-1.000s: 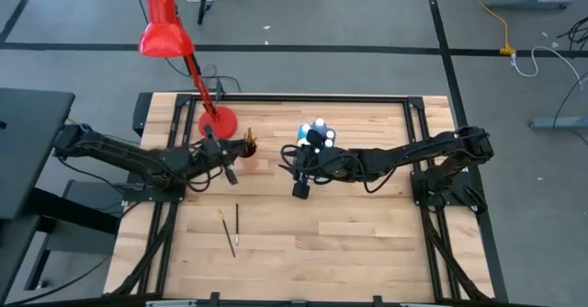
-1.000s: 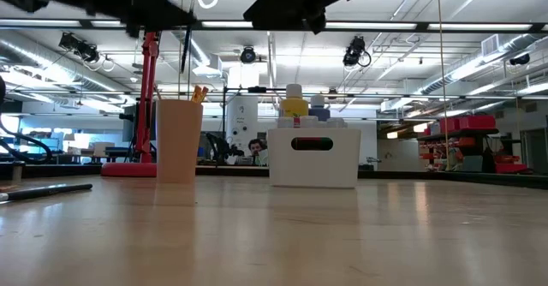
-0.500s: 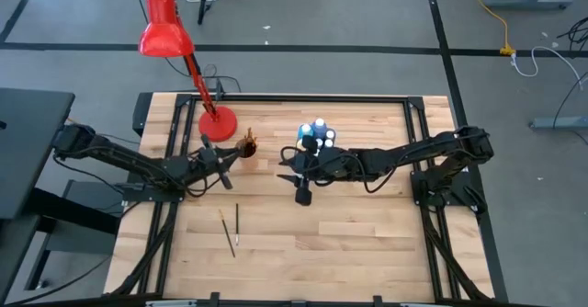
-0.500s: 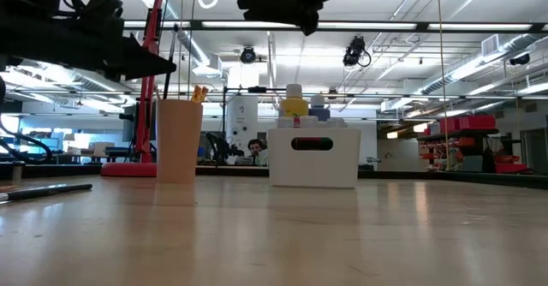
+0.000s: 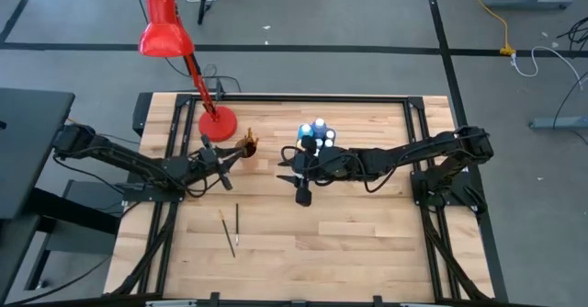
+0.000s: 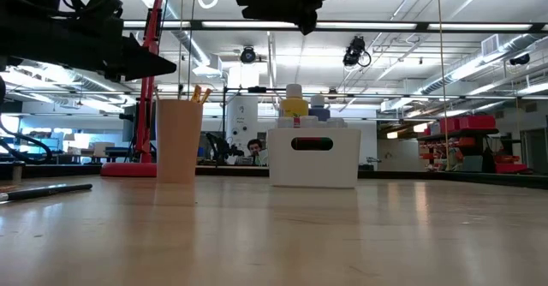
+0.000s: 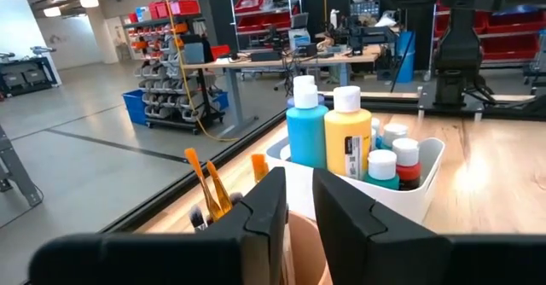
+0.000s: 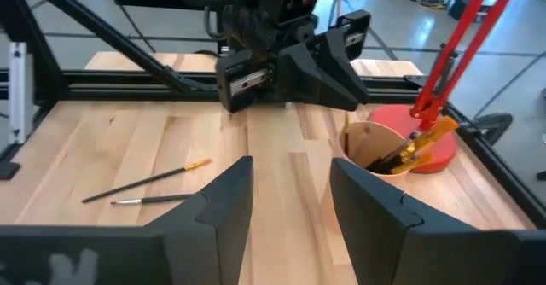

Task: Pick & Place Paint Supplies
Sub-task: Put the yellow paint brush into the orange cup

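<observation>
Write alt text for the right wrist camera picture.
The right gripper, fingers open and empty, faces the left gripper across the wooden table. A tan cup holds brushes before a red lamp base; two more brushes lie loose on the table.

The high view looks down at a slant; the low view sits level at tabletop height. Both wrist views (close, facing each other) share the cup [image 7: 294, 255] of brushes.

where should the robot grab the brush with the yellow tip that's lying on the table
Take the yellow-tipped brush at mid-handle, coming straight down from above with fingers across its length. It lies flat on the wooden table, thin, with a second brush close beside it, so grip where they spread apart.
</observation>
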`<state>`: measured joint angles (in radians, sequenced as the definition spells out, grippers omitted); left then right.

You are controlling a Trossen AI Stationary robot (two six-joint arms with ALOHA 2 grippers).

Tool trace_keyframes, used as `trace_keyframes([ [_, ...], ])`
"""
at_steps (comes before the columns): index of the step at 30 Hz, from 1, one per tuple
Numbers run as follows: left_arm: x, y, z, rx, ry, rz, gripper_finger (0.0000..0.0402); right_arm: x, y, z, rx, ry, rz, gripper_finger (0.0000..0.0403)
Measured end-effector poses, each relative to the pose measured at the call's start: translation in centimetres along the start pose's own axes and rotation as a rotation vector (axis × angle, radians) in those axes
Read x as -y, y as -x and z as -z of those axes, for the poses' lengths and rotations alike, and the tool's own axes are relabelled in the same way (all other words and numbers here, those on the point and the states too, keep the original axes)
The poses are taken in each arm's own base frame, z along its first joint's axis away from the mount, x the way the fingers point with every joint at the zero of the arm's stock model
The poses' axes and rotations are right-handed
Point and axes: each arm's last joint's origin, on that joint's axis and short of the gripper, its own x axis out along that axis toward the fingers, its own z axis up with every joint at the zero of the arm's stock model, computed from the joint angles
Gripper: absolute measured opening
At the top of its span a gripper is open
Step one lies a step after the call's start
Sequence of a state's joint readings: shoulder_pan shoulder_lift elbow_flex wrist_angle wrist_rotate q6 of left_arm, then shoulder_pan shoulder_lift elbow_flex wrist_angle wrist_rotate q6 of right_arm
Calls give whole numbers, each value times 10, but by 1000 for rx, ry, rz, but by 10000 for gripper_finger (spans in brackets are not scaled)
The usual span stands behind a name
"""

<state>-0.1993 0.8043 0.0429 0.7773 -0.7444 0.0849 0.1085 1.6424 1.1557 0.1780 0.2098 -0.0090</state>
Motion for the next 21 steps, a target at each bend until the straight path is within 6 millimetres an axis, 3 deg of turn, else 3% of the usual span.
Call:
trace_keyframes([
  [9,0,1,-12,104,93,19,73,-3,0,0,1,-1,-97,162],
  [14,2,4,-23,202,153,131,73,-3,0,0,1,-1,-97,162],
  [21,9,5,-23,188,211,269,73,-4,-6,6,-17,2,-98,162],
])
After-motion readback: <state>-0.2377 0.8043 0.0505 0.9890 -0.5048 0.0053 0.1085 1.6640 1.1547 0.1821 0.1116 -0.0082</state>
